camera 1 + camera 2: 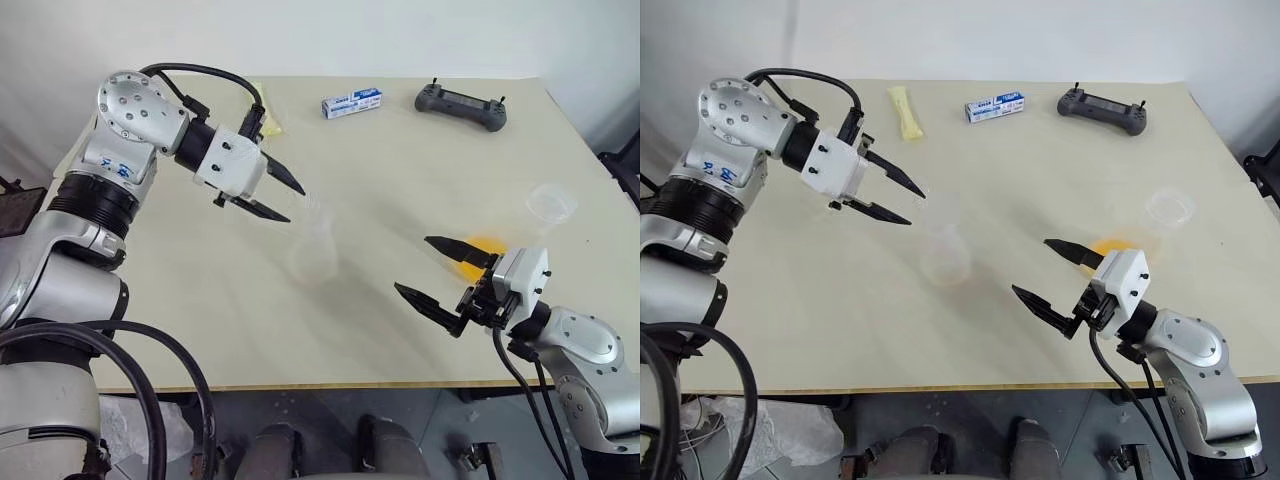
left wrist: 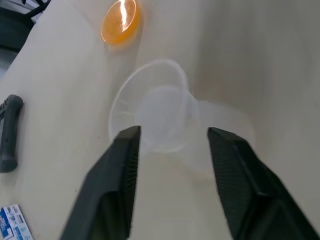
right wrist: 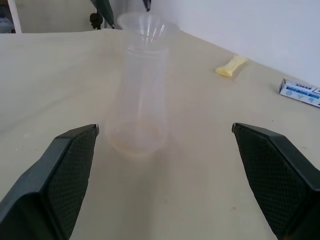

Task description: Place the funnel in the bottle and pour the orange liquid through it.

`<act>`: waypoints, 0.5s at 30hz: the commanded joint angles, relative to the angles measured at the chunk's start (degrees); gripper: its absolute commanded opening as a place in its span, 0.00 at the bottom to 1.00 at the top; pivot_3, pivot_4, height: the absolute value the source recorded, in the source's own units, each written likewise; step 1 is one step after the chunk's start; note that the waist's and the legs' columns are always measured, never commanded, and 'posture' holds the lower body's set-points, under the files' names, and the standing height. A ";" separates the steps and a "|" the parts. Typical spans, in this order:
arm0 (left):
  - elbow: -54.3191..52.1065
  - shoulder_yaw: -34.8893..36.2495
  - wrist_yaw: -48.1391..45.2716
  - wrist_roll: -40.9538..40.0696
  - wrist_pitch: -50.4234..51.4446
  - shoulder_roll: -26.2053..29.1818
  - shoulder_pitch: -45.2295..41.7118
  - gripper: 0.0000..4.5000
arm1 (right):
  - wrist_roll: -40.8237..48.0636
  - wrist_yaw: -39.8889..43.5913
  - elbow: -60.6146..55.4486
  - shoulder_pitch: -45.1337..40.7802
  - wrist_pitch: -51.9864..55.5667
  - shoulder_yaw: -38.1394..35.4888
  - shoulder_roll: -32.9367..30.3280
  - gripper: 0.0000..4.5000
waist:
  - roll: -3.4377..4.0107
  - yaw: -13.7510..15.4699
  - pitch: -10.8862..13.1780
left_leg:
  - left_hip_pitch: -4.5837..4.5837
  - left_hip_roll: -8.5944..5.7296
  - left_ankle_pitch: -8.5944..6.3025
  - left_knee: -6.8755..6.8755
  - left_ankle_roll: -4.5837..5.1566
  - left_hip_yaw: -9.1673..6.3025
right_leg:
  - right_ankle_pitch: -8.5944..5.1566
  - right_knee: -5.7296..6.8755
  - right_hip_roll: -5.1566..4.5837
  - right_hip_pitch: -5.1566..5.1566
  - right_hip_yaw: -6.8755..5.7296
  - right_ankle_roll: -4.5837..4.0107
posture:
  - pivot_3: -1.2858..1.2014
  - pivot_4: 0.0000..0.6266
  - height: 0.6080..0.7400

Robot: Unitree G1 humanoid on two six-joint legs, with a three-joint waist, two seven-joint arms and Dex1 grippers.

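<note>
In the left eye view, the left gripper (image 1: 278, 197), fingers apart, hangs left of centre beside the funnel (image 1: 313, 205) seated in the bottle (image 1: 314, 250); a nudge could tip both. In the right wrist view the right gripper (image 3: 165, 160) gapes wide and empty. The orange liquid (image 1: 1112, 246), right of centre, is half hidden.

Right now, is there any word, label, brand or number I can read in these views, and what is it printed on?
No text can be read as words.
Small blue and white box: dark printing along its side, too small and blurred to read.
Yellow sachet: no print can be made out.
Dark handheld controller: no legible marking.
Funnel, bottle and clear cup: no labels.
</note>
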 commanded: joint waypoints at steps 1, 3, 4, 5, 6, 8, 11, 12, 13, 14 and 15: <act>-2.95 2.09 -6.43 -3.40 2.54 1.36 -1.48 0.80 | 0.07 -0.01 -0.86 0.08 -1.87 -2.08 -0.02 1.00 | 0.00 -0.02 0.00 | -0.03 0.00 0.00 0.03 0.00 -0.01 | 0.00 0.00 0.00 -0.01 -0.01 0.00 | 0.52 0.24 1.00; -3.68 3.44 -6.43 -4.40 4.35 1.58 -0.99 0.94 | 0.15 -0.13 -1.01 0.21 -1.90 -2.30 -0.14 1.00 | 0.01 0.00 0.00 | -0.11 0.00 0.00 0.10 0.01 -0.04 | 0.00 0.01 0.00 -0.03 -0.02 0.00 | 0.52 0.24 1.00; -3.88 4.79 -6.43 -4.94 5.82 1.63 -0.61 1.00 | 0.26 -0.42 -1.26 0.41 -1.83 -2.64 -0.19 1.00 | 0.01 0.01 0.00 | -0.17 0.00 0.00 0.14 0.01 -0.06 | 0.00 0.00 0.00 -0.06 -0.04 0.00 | 0.52 0.24 1.00; -3.98 6.28 -6.43 -5.34 7.34 1.66 -0.13 1.00 | 0.40 -0.73 -1.54 0.63 -1.75 -3.04 -0.22 1.00 | 0.01 0.01 0.01 | -0.27 0.00 -0.01 0.19 0.01 -0.08 | 0.00 0.00 0.01 -0.12 -0.05 0.00 | 0.52 0.24 1.00; -4.15 7.36 -6.43 -5.50 9.31 1.85 0.29 1.00 | 0.54 -1.02 -1.83 0.90 -1.62 -3.44 -0.24 1.00 | 0.01 0.02 0.00 | -0.35 0.00 0.00 0.23 0.01 -0.10 | 0.00 0.00 0.01 -0.17 -0.06 0.00 | 0.52 0.24 1.00; -4.53 11.72 -6.41 -6.15 13.23 1.73 2.36 1.00 | 0.95 -1.71 -2.85 2.41 -1.18 -4.75 -0.33 1.00 | 0.02 0.01 0.01 | -0.36 0.00 -0.01 0.24 0.01 -0.09 | 0.00 0.01 0.01 -0.17 -0.06 0.00 | 0.52 0.24 1.00; -6.48 18.50 -2.87 -7.26 19.31 1.15 7.33 1.00 | 1.48 -3.10 -4.87 5.66 0.02 -6.68 -0.32 1.00 | 0.04 -0.07 0.01 | -0.34 0.01 -0.01 0.24 0.01 -0.09 | 0.00 0.05 0.01 -0.17 -0.07 0.00 | 0.52 0.24 1.00; -7.63 20.90 -0.79 -7.93 20.75 0.59 9.50 1.00 | 1.62 -4.12 -5.65 6.70 0.47 -7.33 0.04 1.00 | 0.04 -0.10 0.02 | -0.33 0.02 0.00 0.23 0.01 -0.09 | 0.00 0.06 0.01 -0.19 -0.06 0.00 | 0.52 0.24 1.00; -8.97 22.86 0.77 -8.35 22.55 0.18 11.37 1.00 | 1.51 -5.07 -6.26 7.45 0.73 -7.84 0.37 1.00 | 0.04 -0.08 0.02 | -0.33 0.04 -0.01 0.24 0.01 -0.10 | 0.00 0.09 0.01 -0.18 -0.06 0.00 | 0.52 0.24 1.00; -10.78 24.75 2.13 -9.02 25.03 -0.04 13.50 1.00 | 1.41 -6.21 -6.81 8.11 1.09 -8.29 0.77 1.00 | 0.05 -0.06 0.02 | -0.34 0.04 0.00 0.25 0.01 -0.10 | 0.00 0.08 0.02 -0.19 -0.07 0.01 | 0.52 0.24 1.00; -12.33 26.30 2.95 -9.14 27.10 -0.30 15.00 1.00 | 1.36 -7.00 -7.15 8.52 1.33 -8.59 0.97 1.00 | 0.04 -0.05 0.02 | -0.33 0.04 0.00 0.27 0.01 -0.11 | 0.00 0.10 0.01 -0.19 -0.06 0.01 | 0.52 0.24 1.00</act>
